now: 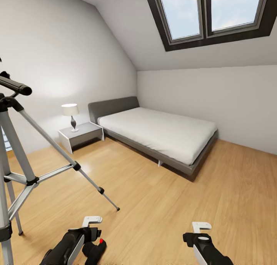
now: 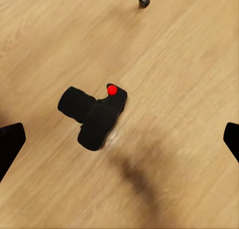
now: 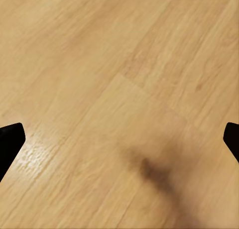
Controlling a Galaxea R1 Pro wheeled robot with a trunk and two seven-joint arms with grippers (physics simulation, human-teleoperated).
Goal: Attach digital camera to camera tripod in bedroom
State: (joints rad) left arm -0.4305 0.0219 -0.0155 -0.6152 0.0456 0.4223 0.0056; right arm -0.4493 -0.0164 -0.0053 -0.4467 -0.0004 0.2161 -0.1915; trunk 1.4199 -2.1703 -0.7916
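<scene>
The small black digital camera [image 2: 95,115] lies on the light wood floor, its red button [image 2: 112,89] facing up. In the head view the digital camera [image 1: 95,251] sits at the bottom edge, just under my left gripper [image 1: 90,223]. That left gripper [image 2: 119,142] hovers above it, open, with its dark fingertips [image 2: 10,145] spread wide at the frame sides. The camera tripod [image 1: 24,169] stands at the left on silver legs, pan handle [image 1: 15,86] at the top, one foot [image 2: 144,1] near the camera. My right gripper [image 1: 201,229] hangs open over bare floor [image 3: 119,109].
This is the bedroom: a low grey bed [image 1: 161,136] with a white mattress stands against the far walls. Beside it are a nightstand [image 1: 81,135] and a lamp [image 1: 71,115]. A dark-framed skylight [image 1: 211,15] sits in the sloped ceiling. Wood floor [image 1: 161,203] stretches ahead.
</scene>
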